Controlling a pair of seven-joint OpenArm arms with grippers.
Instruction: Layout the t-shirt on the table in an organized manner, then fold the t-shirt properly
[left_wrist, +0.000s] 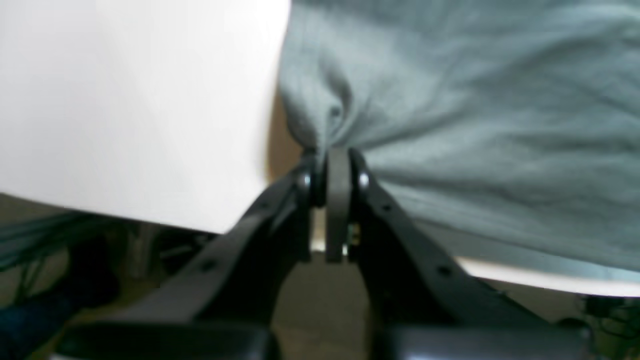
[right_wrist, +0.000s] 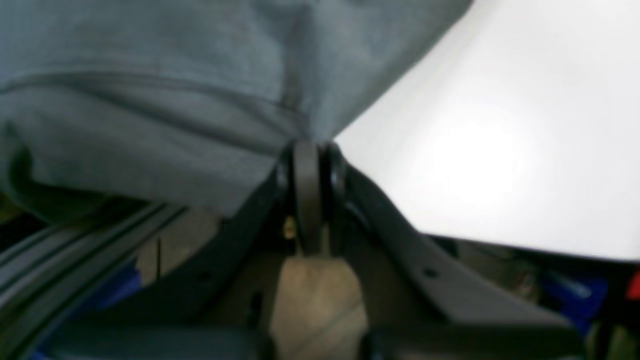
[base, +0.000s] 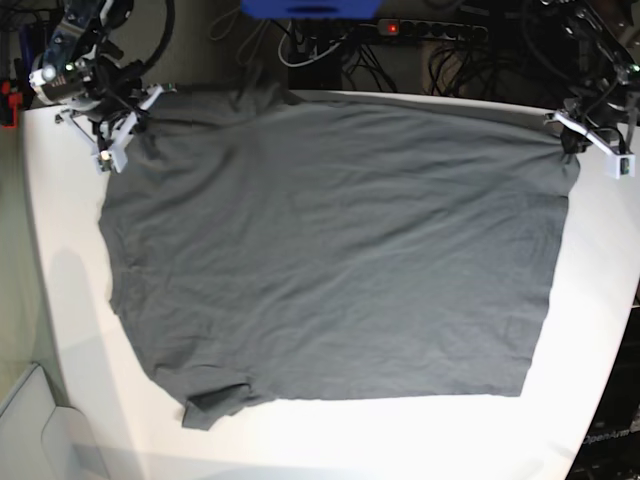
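Note:
The dark grey t-shirt (base: 340, 250) lies spread out and mostly flat on the white table (base: 400, 440), with one sleeve folded under at the near left. My left gripper (left_wrist: 337, 155) is shut on a bunched corner of the t-shirt (left_wrist: 475, 125) at the table's (left_wrist: 125, 100) far edge; in the base view the left gripper (base: 572, 132) is at the far right. My right gripper (right_wrist: 309, 147) is shut on the t-shirt's (right_wrist: 150, 75) edge beside bare table (right_wrist: 500, 150); in the base view the right gripper (base: 125, 128) is at the far left corner.
Cables and a power strip (base: 430, 30) run behind the table's far edge, next to a blue object (base: 310, 8). A pale grey surface (base: 30, 430) sits off the table's near left corner. Bare tabletop borders the shirt on the left and front.

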